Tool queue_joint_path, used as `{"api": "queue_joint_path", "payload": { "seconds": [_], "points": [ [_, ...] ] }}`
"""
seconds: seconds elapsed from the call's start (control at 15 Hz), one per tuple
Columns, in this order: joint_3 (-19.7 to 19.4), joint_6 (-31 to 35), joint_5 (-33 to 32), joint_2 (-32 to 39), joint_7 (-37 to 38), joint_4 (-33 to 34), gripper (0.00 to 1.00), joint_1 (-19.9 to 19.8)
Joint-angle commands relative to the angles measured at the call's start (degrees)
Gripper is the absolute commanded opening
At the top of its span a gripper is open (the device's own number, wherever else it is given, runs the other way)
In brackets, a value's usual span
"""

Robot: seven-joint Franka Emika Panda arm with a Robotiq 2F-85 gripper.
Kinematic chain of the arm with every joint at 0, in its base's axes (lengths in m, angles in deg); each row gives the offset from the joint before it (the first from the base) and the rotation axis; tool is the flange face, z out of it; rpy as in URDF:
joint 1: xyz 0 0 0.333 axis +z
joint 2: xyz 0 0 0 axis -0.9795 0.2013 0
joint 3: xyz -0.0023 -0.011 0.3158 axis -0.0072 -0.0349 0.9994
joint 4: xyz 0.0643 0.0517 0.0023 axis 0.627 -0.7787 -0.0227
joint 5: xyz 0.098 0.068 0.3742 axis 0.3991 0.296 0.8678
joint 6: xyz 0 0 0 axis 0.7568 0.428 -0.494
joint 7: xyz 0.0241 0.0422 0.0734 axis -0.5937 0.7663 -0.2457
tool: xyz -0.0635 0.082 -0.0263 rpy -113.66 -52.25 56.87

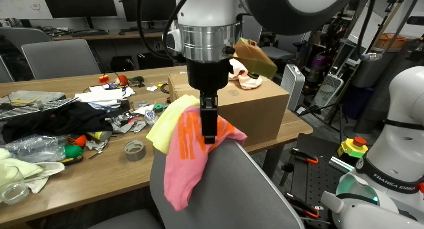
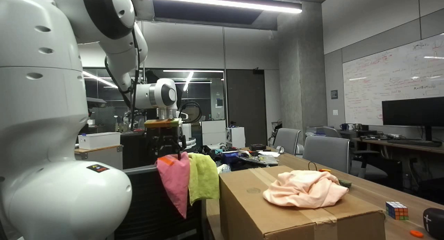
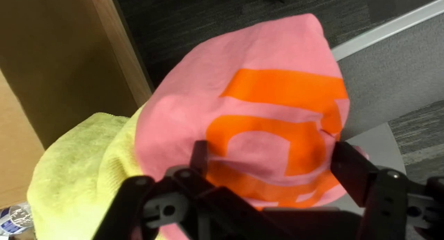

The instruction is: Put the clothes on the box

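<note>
The peach cloth [image 2: 305,189] lay on the box [image 2: 284,220]; one done, I judged. The pink cloth [image 1: 185,172] and yellow cloth [image 1: 169,126] hung over the chair back [image 1: 235,186]: two left. My hand [image 3: 269,153] stood wide open astride the pink, gripping nothing.

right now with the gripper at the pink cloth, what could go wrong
The open gripper might drag the yellow cloth along, since the pink cloth overlaps it. Draped over the chair back, the pink cloth could slip off if gripped poorly. The peach cloth on the box might get nudged.
</note>
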Motion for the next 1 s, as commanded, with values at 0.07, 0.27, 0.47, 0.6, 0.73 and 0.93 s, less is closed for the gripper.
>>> {"api": "queue_joint_path", "payload": {
  "seconds": [0.07,0.27,0.47,0.6,0.73,0.93],
  "points": [
    [0.36,0.67,-1.89,0.08,1.2,0.63,0.53,-0.03],
    [0.37,1.44,-2.77,-0.63,1.62,0.31,0.31,-0.09],
    [0.32,2.95,-3.08,-2.13,2.03,-0.17,0.08,-0.1],
    [0.26,4.0,-3.05,-4.31,1.93,-0.63,0.0,-0.08],
    [0.28,5.12,-3.33,-6.76,2.19,-0.91,0.01,-0.1],
    [0.45,7.0,-3.79,-10.79,2.72,-1.09,0.02,-0.2]
  ]
}}
